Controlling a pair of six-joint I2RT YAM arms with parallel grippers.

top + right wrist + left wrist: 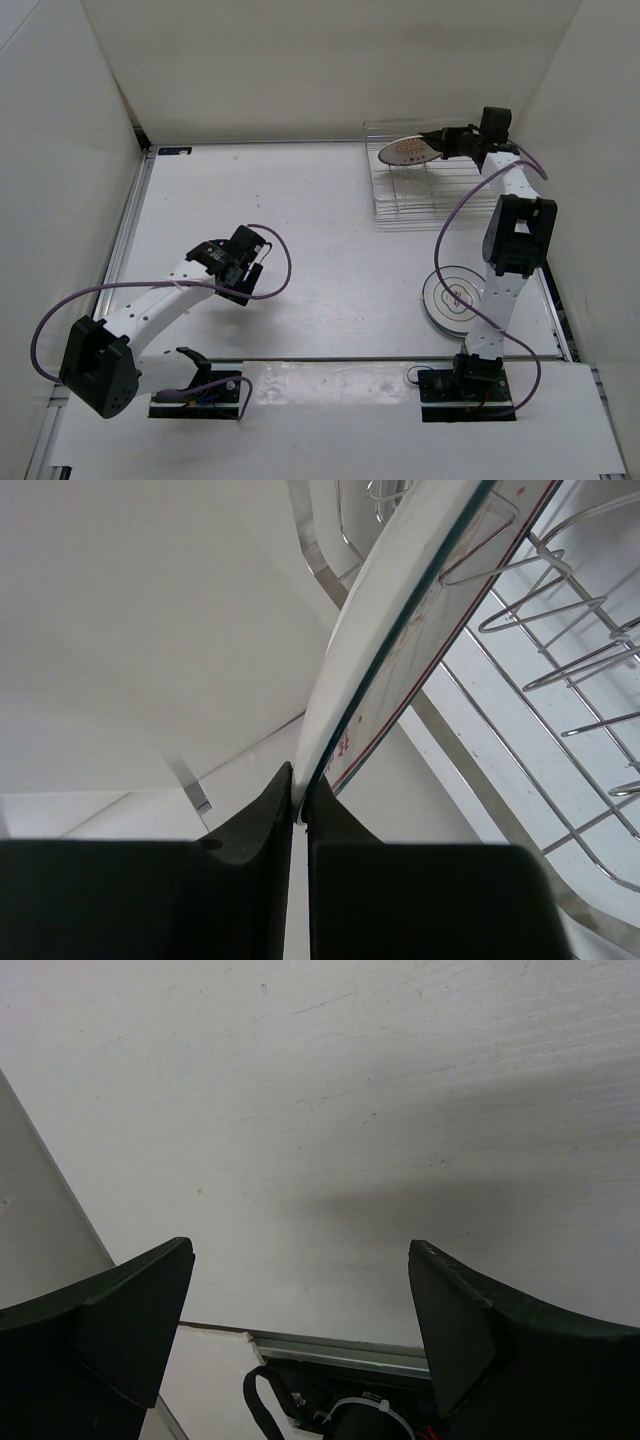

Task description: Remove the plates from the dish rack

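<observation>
The silvery wire dish rack point(425, 190) stands at the back right of the table; its wavy dividers show in the right wrist view point(560, 610). My right gripper point(443, 142) is shut on the rim of a white plate with an orange pattern point(408, 151), held tilted over the rack's far end. In the right wrist view the plate's edge point(400, 630) sits pinched between my fingers point(300, 795). Plates with black rings point(455, 297) lie stacked flat on the table beside the right arm. My left gripper point(250, 262) is open and empty over bare table point(300, 1250).
White walls enclose the table on the left, back and right. A metal rail runs along the left edge point(128, 230) and the near edge point(340, 1350). The right arm's cable point(455, 215) hangs over the rack's near right corner.
</observation>
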